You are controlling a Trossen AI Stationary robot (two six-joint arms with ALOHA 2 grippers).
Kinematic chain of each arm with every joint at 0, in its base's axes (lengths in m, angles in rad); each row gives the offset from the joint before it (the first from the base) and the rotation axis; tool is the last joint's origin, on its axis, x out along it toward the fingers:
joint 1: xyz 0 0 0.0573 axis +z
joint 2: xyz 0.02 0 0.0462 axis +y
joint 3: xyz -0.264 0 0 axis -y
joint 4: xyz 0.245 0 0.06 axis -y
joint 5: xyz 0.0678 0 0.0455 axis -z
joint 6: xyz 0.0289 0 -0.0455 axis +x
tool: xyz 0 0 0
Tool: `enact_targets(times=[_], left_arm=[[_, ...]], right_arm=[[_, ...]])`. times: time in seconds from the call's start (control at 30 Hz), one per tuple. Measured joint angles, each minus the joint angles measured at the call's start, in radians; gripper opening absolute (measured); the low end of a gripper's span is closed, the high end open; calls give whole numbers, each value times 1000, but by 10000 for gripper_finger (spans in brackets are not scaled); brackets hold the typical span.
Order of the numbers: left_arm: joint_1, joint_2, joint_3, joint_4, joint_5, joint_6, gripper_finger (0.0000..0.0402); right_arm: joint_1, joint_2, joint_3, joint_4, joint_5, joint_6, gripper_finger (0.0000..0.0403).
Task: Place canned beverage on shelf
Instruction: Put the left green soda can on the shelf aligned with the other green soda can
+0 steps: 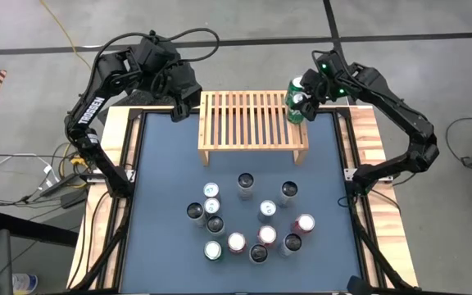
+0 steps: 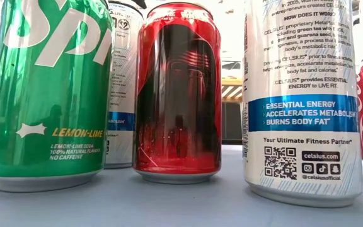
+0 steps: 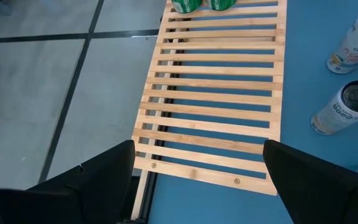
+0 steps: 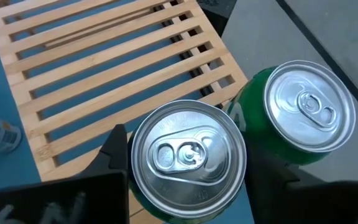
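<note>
Right gripper jaws opening by a green soda can with a silver pull-tab lid at the right end of the low light-wood slatted shelf. A second green can stands just beside it, already on the slats at that end. Left gripper jaws wide open, holding nothing, hovering at the shelf's left end.

Rest of the shelf top is bare slats. About a dozen upright cans clustered on the dark blue worktop in front of the shelf.

Low view, readable labels: green can "LEMON-LIME"; white can "CELSIUS", "ESSENTIAL ENERGY"; a red and black can stands between them.
</note>
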Motion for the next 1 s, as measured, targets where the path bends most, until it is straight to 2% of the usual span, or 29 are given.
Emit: enact_targets(times=[0.3, 0.73, 1.0], left_arm=[[0, 0, 0, 0, 0, 10, 343], [0, 0, 0, 0, 0, 10, 343], [0, 0, 0, 0, 0, 8, 343]], right_arm=[[0, 0, 0, -9, -40, -1, 245], [0, 0, 1, -8, -50, 1, 248], [2, 0, 2, -33, 14, 4, 248]])
